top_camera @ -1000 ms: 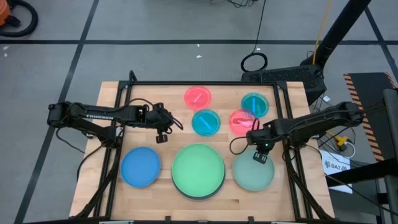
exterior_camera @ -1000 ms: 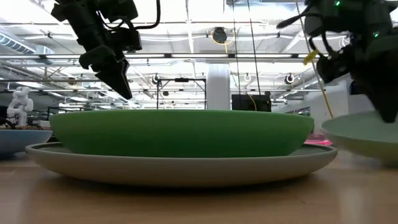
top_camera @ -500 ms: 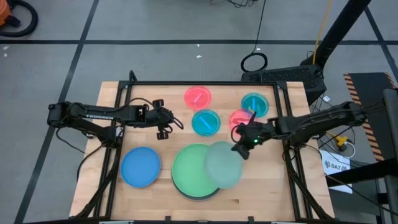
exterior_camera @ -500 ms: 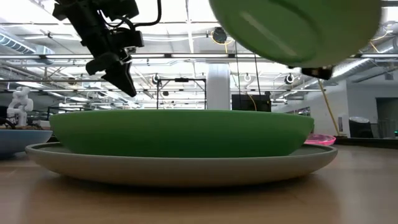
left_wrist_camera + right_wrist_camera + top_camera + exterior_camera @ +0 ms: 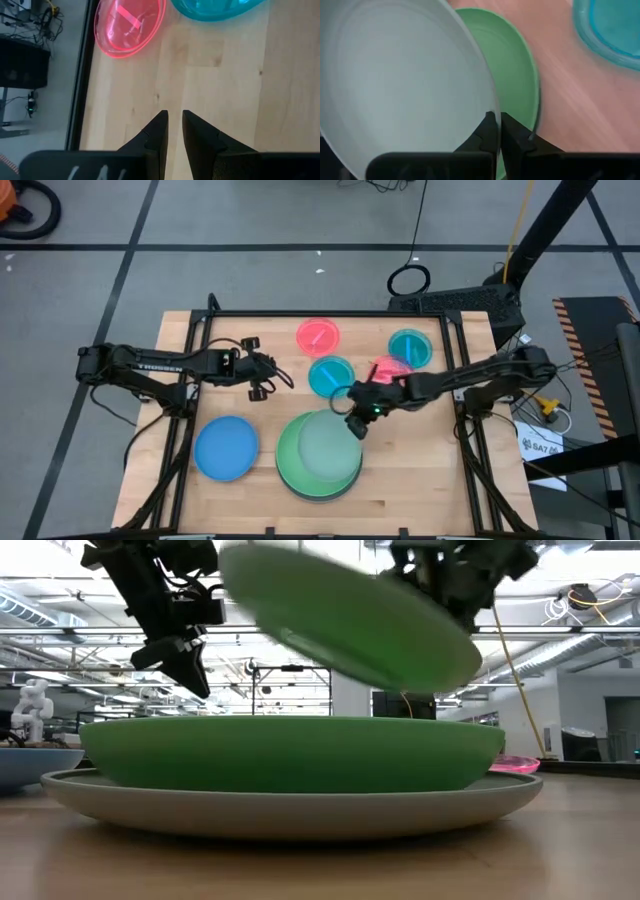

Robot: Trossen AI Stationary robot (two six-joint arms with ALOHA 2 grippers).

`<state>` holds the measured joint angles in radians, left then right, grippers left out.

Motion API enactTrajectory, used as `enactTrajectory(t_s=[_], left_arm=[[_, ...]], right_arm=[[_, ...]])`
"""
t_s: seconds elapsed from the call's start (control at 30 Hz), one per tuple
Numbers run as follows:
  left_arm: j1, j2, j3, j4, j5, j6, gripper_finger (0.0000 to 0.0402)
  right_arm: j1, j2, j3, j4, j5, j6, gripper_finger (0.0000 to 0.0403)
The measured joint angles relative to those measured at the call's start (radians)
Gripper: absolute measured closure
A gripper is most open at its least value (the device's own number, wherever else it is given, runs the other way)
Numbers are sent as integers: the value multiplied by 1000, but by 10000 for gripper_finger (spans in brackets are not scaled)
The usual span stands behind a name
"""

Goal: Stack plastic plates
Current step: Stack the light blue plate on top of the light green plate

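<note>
Carried leftward since a second ago, the pale green plate (image 5: pixel 330 448) now hangs tilted over the green plate (image 5: pixel 292 465), which sits on the grey plate (image 5: pixel 300 805). Right gripper (image 5: pixel 357 420) is clamped on its rim. Left gripper (image 5: pixel 262 377), fingers slightly parted and empty, hovers above bare table (image 5: pixel 250 400), near a teal plate (image 5: pixel 330 376) and pink plate (image 5: pixel 318 335). Blue plate (image 5: pixel 226 448) lies at front left

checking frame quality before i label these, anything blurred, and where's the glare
Low view: the pale green plate held by the right gripper is smeared by motion, and bright ceiling lights backlight the scene. Right wrist view: the table and teal plate are streaked. Left wrist view: sharp, with a glare streak on the pink plate. High view: evenly lit.
</note>
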<state>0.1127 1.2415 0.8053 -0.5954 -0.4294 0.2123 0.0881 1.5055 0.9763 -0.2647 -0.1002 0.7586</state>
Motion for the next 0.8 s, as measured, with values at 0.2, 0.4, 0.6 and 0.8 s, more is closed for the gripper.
enactTrajectory(t_s=[0.2,0.4,0.6,0.8], left_arm=[[0,0,35,-70,-1,-43,337],[-2,-1,47,-85,-1,-64,337],[-2,-1,47,-91,-1,-66,337],[-2,-1,47,-91,-1,-68,337]], right_arm=[[-28,113,158,-210,-8,-49,400],[-41,193,232,-219,-58,-78,399],[-29,274,276,-218,-57,-103,398],[-27,310,279,-218,-57,-108,394]])
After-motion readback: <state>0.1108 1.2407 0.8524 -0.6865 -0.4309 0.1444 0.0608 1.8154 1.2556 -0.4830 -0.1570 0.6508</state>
